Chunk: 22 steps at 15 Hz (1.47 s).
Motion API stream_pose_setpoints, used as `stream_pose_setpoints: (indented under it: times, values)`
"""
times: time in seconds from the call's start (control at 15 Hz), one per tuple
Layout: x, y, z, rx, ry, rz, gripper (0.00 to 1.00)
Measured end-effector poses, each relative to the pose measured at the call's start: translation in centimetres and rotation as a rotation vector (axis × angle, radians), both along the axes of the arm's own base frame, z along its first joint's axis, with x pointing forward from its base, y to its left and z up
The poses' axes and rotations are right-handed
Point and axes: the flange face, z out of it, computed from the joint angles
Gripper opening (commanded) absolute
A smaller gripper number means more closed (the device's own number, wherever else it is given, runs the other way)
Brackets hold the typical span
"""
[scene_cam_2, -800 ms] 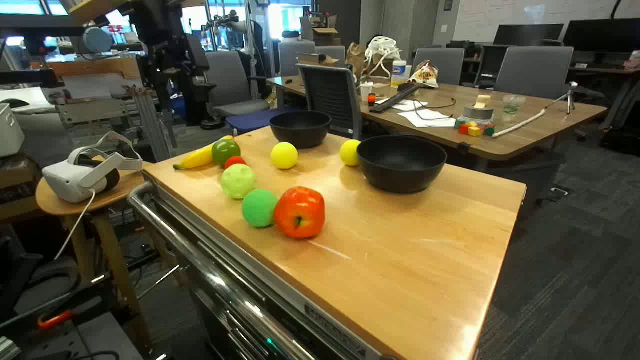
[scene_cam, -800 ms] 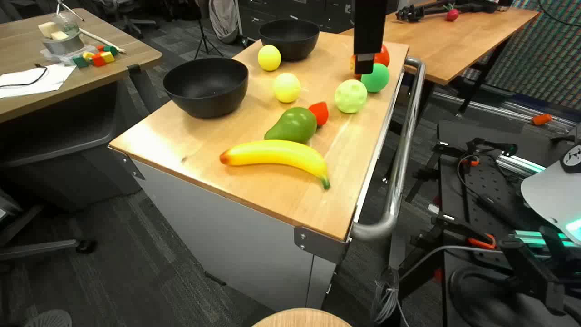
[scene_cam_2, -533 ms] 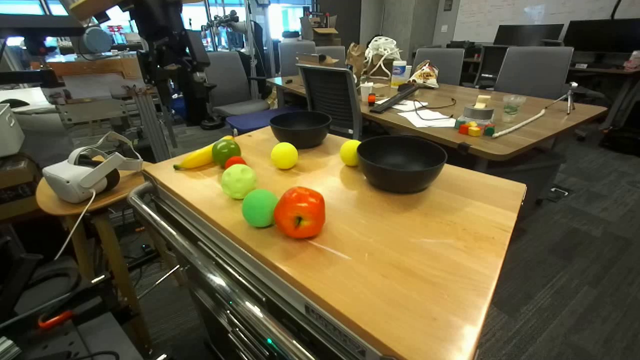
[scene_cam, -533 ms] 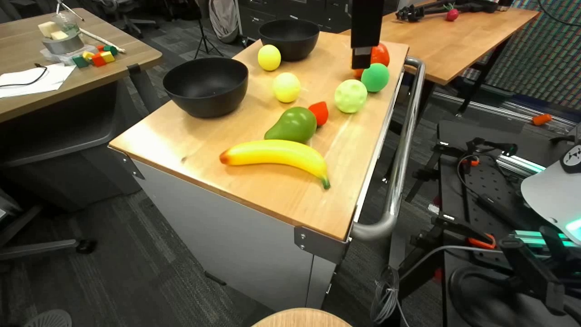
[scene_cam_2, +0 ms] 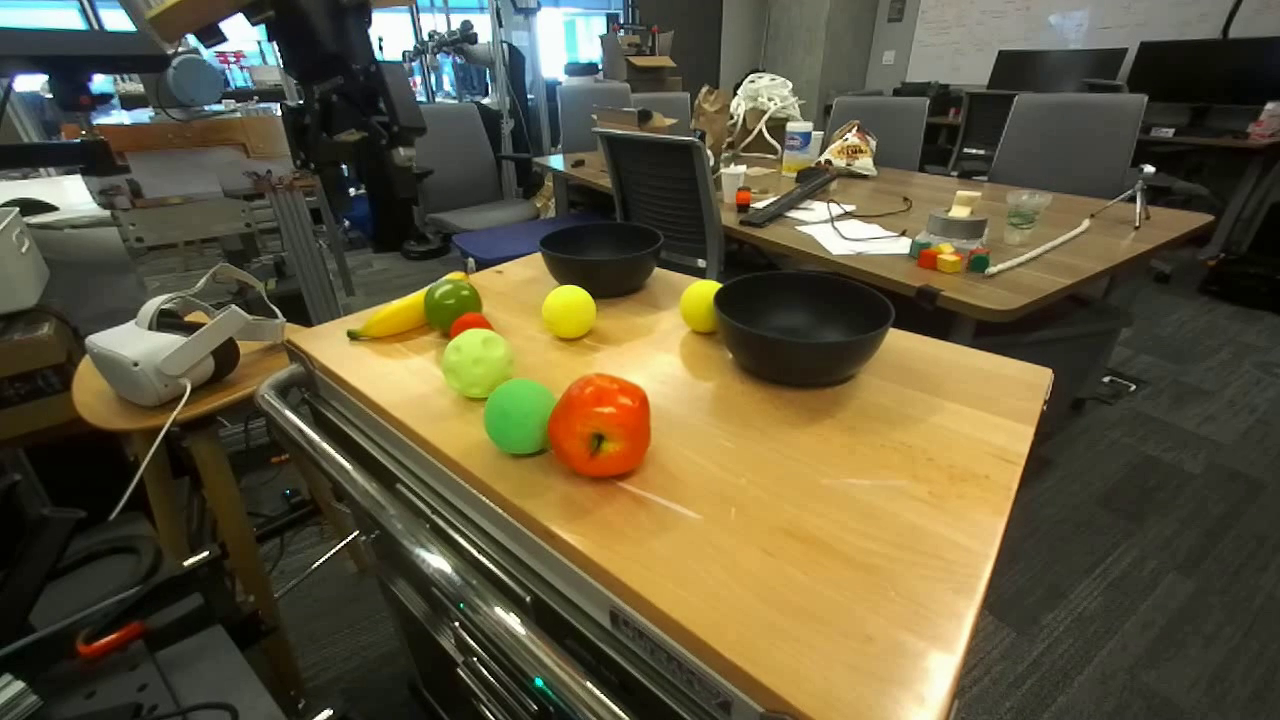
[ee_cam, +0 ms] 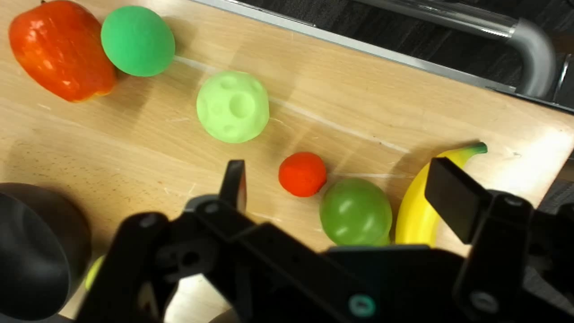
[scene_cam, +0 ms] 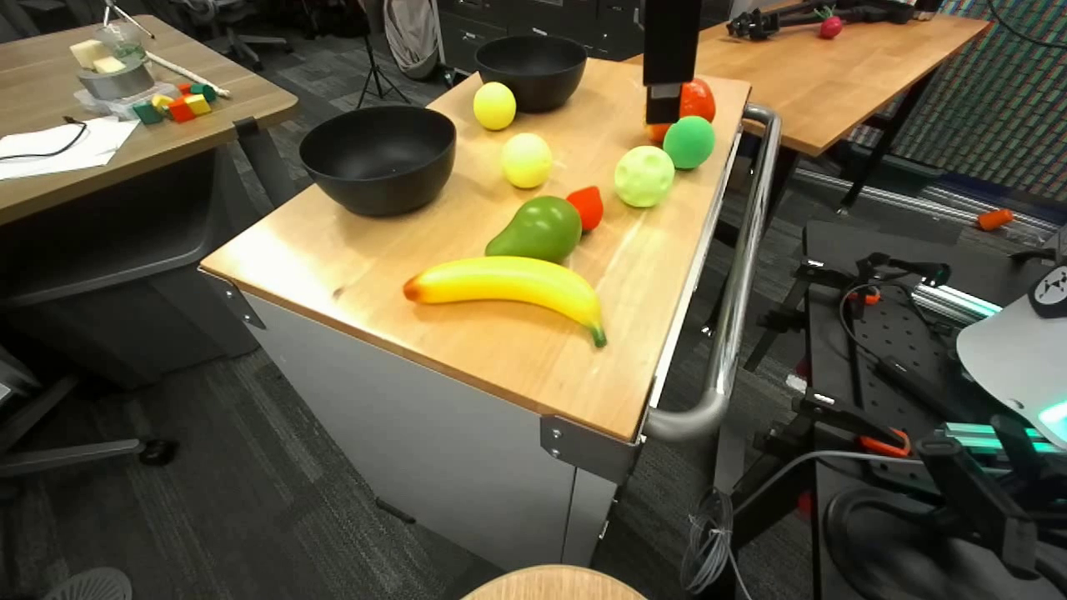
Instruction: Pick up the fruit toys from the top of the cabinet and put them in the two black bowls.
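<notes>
Presumably it's pick-up time — the gripper (ee_cam: 344, 192), spread wide and empty, must descend, perhaps around the green pear (ee_cam: 356, 213) below.

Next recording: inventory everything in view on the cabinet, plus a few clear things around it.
Cabinet: 1, wooden top, grey sides, under the toys
Bowls: 2, black, on the cabinet top
Banana: 1, yellow, near one cabinet end
Pear toy: 1, green, beside the banana
Small toy: 1, red, beside the pear toy
Round toys: 2, yellow, near the bowls
Large toy: 1, red-orange, on the cabinet top
Smooth ball: 1, green, beside the large toy
Dimpled ball: 1, pale green, between small toy and smooth ball
Headset: 1, white, on a stool
Blocks: several, red, yellow and green, on a desk
Chairs: several, grey, around the desk
Gripper: 1, black, open above the cabinet top
</notes>
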Motion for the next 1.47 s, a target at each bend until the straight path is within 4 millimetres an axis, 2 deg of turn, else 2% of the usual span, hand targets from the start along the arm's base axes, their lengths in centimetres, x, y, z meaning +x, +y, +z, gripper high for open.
stream_pose_setpoints:
  times: [0.13, 0.27, 0.4, 0.6, 0.73, 0.8, 0.87, 0.93, 1.13, 1.27, 1.47]
  values:
    - [0.6, -2.1, 0.9, 0.013, -0.016, -0.045, 1.0]
    - [1.2, -5.8, 2.7, 0.043, -0.047, -0.125, 1.0]
    - [1.3, -11.0, 5.0, 0.093, -0.083, -0.228, 1.0]
    - [0.1, -20.2, 7.3, 0.192, -0.122, -0.381, 1.0]
    - [-1.4, -26.7, 7.5, 0.265, -0.133, -0.485, 1.0]
    - [-2.2, -29.2, 7.3, 0.293, -0.134, -0.516, 1.0]
    - [-2.8, -30.8, 7.1, 0.309, -0.133, -0.536, 1.0]
    - [-3.0, -31.4, 6.9, 0.317, -0.132, -0.546, 1.0]
    - [-2.8, -30.5, 6.8, 0.314, -0.125, -0.531, 1.0]
    - [-2.7, -30.6, 6.3, 0.315, -0.117, -0.546, 1.0]
    - [-2.1, -32.2, 4.7, 0.304, -0.165, -0.607, 1.0]
